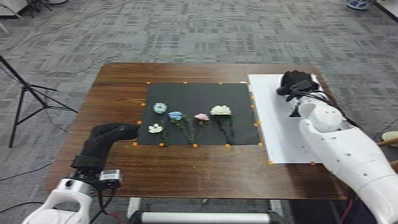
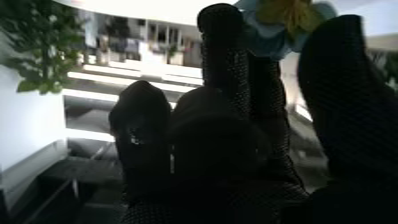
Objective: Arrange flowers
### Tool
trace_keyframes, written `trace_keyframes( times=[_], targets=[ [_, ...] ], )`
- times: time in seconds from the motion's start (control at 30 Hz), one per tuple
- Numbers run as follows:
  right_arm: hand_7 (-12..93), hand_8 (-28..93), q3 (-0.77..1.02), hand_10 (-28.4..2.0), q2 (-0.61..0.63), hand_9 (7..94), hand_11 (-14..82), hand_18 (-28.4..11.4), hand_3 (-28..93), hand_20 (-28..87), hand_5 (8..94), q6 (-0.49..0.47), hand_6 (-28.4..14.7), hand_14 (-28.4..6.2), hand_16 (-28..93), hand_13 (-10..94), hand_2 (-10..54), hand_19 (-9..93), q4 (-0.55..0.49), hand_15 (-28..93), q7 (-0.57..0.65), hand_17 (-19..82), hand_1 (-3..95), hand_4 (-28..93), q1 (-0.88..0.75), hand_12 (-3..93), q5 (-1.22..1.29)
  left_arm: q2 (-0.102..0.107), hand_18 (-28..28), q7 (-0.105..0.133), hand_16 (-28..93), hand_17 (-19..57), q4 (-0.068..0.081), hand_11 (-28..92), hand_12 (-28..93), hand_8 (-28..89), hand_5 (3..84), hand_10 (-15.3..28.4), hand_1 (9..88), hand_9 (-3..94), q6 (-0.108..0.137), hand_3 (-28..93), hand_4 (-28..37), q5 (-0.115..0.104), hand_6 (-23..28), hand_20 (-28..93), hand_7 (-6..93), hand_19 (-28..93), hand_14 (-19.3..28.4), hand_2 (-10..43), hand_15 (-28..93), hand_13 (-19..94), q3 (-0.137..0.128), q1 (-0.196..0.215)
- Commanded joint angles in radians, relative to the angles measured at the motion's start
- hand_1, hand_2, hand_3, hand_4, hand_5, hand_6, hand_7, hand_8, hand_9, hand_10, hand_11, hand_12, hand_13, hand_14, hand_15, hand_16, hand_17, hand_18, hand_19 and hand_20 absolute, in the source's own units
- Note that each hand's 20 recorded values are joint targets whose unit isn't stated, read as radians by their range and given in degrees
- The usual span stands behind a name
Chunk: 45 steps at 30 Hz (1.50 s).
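Starting at the left, there's a black tripod (image 1: 28, 89) on the floor, off to the outer side of the left hand (image 1: 115, 132), and that hand sits at the near left part of the brown surface (image 1: 115, 100), right by the dark mat (image 1: 195, 92); whether it's apart or together, I can't tell. Just to the right of it lies the small white flower (image 1: 155, 128) with its stem pointing back towards the robot, and a little farther out than the hand, there's the pale blue flower (image 1: 160, 108). Next along, the blue flower (image 1: 176, 115) on its green stem, then the pink flower (image 1: 202, 117), then the large white flower (image 1: 220, 110), its stem also running nearside, all of them between the two hands, with orange markers (image 1: 227, 146) along the mat's edges. On we go to the white sheet (image 1: 275, 125), and over its far right part, here's the right hand (image 1: 297, 85), farther out than the left one. It's clamped on a flower: the wrist view has light blue petals (image 2: 265, 32) and a yellowish centre pinched up at the fingertips, with a leafy plant (image 2: 49, 50) well beyond the hand.
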Motion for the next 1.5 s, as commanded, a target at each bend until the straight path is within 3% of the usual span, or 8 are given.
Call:
trace_keyframes(
  times=[0.03, 0.13, 0.27, 0.47, 0.63, 1.1, 1.33, 1.5],
  targets=[
    [22, 4, -0.063, -8.1, -0.001, 89.8, 10.7, -17.2, 56, 64, 72.0, 0.077, 2.2, -0.8, 26, 94, -9.5, 93, 0.004, 67, -0.042, 62, 57.7, -22, -0.002, 32.4, 0.051, -0.013, 16.2, -0.004, 2, 1.2, 0.002, 25, 16, -9, 60.5, 13.9, 27.7, 55.3, -0.006, 68, -17.3, -0.005, -0.9, 38, 24.5, 38, 17.6, -4.5, 39, 43, 0.007, 0.000],
    [23, 5, -0.092, -7.5, 0.037, 93.1, 12.0, -17.2, 57, 64, 78.7, 0.066, 1.8, -0.6, 26, 94, -9.5, 93, -0.058, 67, -0.024, 63, 60.7, -22, 0.003, 33.3, 0.127, -0.011, 16.2, -0.003, 2, 1.2, 0.002, 25, 16, -9, 60.4, 13.9, 27.7, 55.3, -0.005, 68, -17.4, -0.006, -0.8, 38, 24.5, 37, 17.7, -4.5, 39, 43, 0.005, 0.001],
    [22, 6, -0.101, -7.6, 0.121, 93.5, 13.7, -17.2, 57, 64, 79.8, 0.064, 1.6, -0.5, 25, 94, -9.5, 93, -0.225, 68, 0.029, 63, 61.5, -23, -0.009, 32.5, 0.234, -0.006, 16.2, -0.004, 2, 1.2, 0.001, 25, 16, -9, 60.3, 13.9, 27.6, 55.3, -0.004, 68, -17.5, -0.009, -0.8, 37, 24.5, 37, 17.6, -4.3, 39, 43, -0.003, 0.003],
    [22, 7, -0.055, -7.9, 0.248, 93.7, 15.3, -17.0, 58, 64, 80.8, -0.023, 1.2, -0.3, 25, 94, -9.5, 93, -0.499, 68, 0.049, 64, 61.4, -23, -0.093, 31.8, 0.320, 0.005, 16.1, -0.008, 2, 1.2, -0.001, 25, 16, -9, 60.0, 13.8, 27.3, 55.1, -0.004, 68, -17.5, -0.012, -0.8, 37, 24.5, 37, 17.7, -4.0, 39, 43, -0.016, 0.008],
    [21, 7, -0.011, -7.8, 0.274, 93.7, 15.4, -16.7, 59, 64, 81.3, -0.082, 1.2, -0.3, 25, 94, -9.5, 93, -0.627, 68, 0.047, 64, 61.2, -23, -0.211, 31.5, 0.357, 0.006, 16.1, -0.014, 3, 1.2, 0.002, 25, 16, -9, 60.0, 13.8, 27.1, 55.2, -0.009, 68, -17.5, -0.011, -1.0, 37, 24.4, 37, 17.9, -3.9, 38, 43, -0.016, 0.008],
    [20, 7, -0.047, -7.5, 0.155, 93.7, 14.8, -16.7, 59, 64, 81.9, -0.118, 1.2, -0.4, 25, 94, -9.5, 93, -0.619, 68, 0.042, 64, 61.1, -23, -0.290, 30.6, 0.366, 0.007, 16.0, -0.027, 3, 1.5, 0.018, 24, 16, -10, 60.0, 13.1, 26.7, 55.7, -0.021, 69, -18.0, -0.005, -1.5, 36, 25.0, 35, 17.6, -3.7, 37, 44, 0.014, -0.029],
    [20, 7, -0.028, -7.8, 0.134, 93.7, 14.7, -16.8, 59, 64, 81.9, -0.131, 1.3, -0.4, 25, 94, -9.5, 93, -0.615, 68, 0.048, 64, 60.9, -23, -0.302, 30.6, 0.385, 0.000, 15.9, -0.031, 3, 1.6, 0.014, 24, 16, -10, 59.7, 12.8, 26.6, 55.7, -0.019, 69, -18.1, -0.005, -1.6, 35, 25.3, 35, 17.5, -3.7, 36, 44, 0.010, -0.016],
    [21, 7, 0.008, -8.5, 0.132, 93.7, 13.6, -17.0, 60, 64, 81.3, -0.210, 1.3, -0.7, 26, 94, -9.5, 93, -0.643, 67, 0.053, 63, 59.2, -21, -0.328, 30.6, 0.419, -0.007, 16.0, -0.032, 3, 1.5, 0.014, 24, 16, -10, 59.7, 12.9, 26.5, 55.6, -0.024, 69, -18.1, -0.007, -1.4, 35, 25.3, 34, 17.4, -3.9, 36, 44, 0.011, -0.014]
  ],
)
